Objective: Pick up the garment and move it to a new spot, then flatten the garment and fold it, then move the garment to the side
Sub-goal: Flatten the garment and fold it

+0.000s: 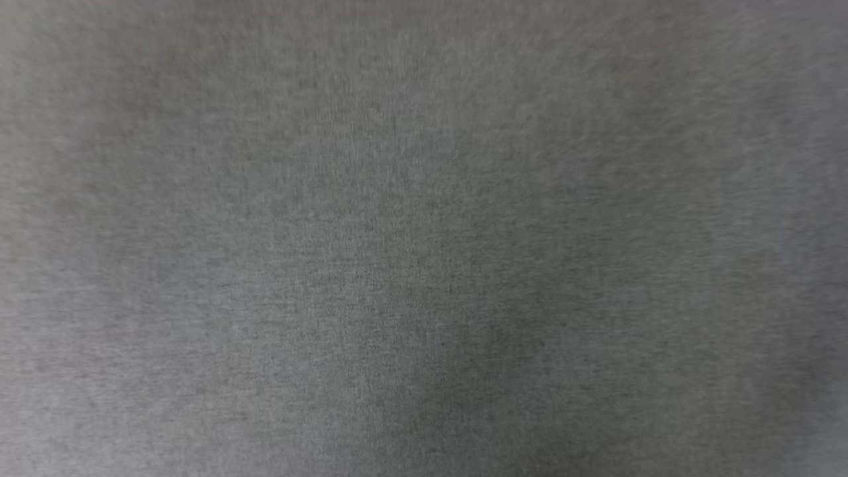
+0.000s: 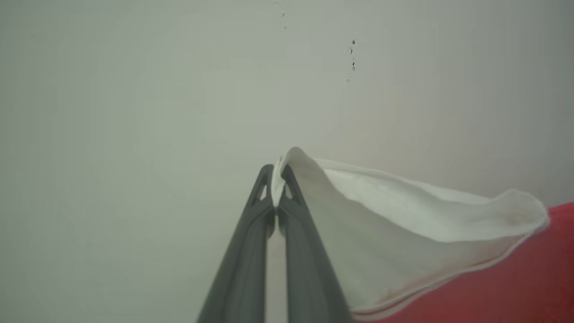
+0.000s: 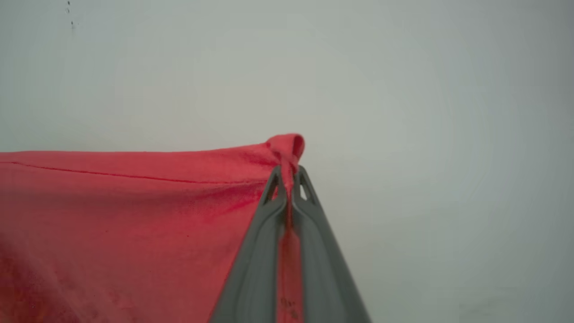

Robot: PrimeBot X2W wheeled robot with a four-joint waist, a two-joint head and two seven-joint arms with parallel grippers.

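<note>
The garment (image 3: 134, 202) is clamped by left end effector (image 2: 276, 172) and right end effector (image 3: 289, 172); flattening, folding seemingly remain.

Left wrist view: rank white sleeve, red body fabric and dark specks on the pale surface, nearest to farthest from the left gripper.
1. White sleeve, pinched in the left gripper.
2. Red body fabric, lower right.
3. Dark specks, upper right on the surface beyond.
</note>
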